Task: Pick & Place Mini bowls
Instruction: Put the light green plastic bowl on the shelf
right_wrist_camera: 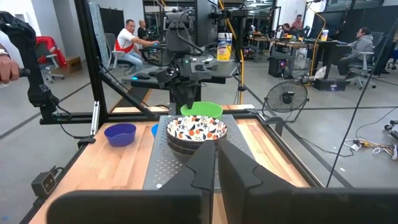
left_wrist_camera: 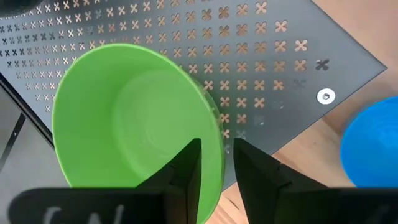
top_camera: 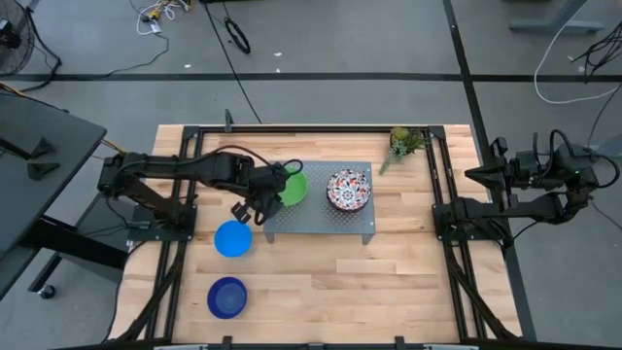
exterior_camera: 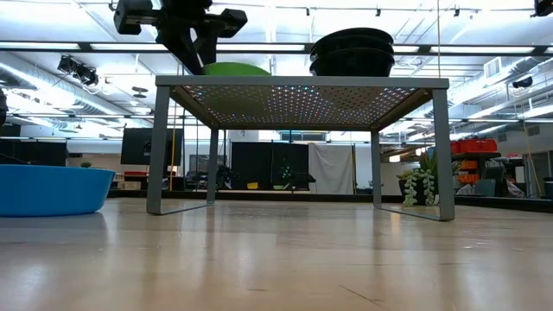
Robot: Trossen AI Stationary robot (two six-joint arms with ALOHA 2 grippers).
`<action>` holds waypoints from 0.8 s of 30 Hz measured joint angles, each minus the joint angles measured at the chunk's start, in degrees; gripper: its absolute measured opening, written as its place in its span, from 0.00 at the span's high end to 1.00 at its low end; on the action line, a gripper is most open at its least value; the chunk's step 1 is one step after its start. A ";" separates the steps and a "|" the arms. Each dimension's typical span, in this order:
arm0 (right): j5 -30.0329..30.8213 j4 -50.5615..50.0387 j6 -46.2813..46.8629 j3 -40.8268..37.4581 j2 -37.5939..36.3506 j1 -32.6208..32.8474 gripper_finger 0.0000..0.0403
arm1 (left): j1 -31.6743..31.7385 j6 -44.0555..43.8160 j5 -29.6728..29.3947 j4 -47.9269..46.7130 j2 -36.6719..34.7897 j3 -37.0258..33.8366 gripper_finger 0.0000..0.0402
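A green mini bowl [top_camera: 293, 187] sits upright with its base on the left end of the grey perforated stand [top_camera: 321, 222]. My left gripper [left_wrist_camera: 217, 149] hangs open over the bowl's near-left rim [left_wrist_camera: 214, 146], slanting down, one finger [left_wrist_camera: 186, 171] inside the bowl and the other [left_wrist_camera: 252, 171] outside. A gap shows at the rim. A stack of patterned mini bowls [top_camera: 348, 190] rests on the stand's right part. A light blue bowl [top_camera: 232, 238] and a dark blue bowl [top_camera: 226, 297] lie on the table. My right gripper [right_wrist_camera: 216, 165] waits shut at the table's right edge.
A small potted plant [top_camera: 403, 143] stands at the far edge, right of the stand. Bare wood lies on the near half of the table, right of the dark blue bowl. People sit at desks in the room beyond the table.
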 joint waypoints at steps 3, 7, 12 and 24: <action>0.00 0.00 0.01 0.00 -0.01 0.01 0.94 | 0.00 -0.42 0.00 -0.06 -0.31 0.11 0.75; -0.02 0.00 0.01 0.00 -0.02 -0.01 0.94 | 0.00 -0.79 0.02 -0.34 -0.33 2.45 0.75; 0.00 0.00 0.01 0.00 -0.02 0.01 0.94 | -0.36 -1.94 0.01 -0.63 -0.33 6.53 0.75; 0.00 0.00 0.00 0.00 -0.02 -0.01 0.94 | -1.64 -5.22 -3.60 -2.95 -0.33 13.50 0.75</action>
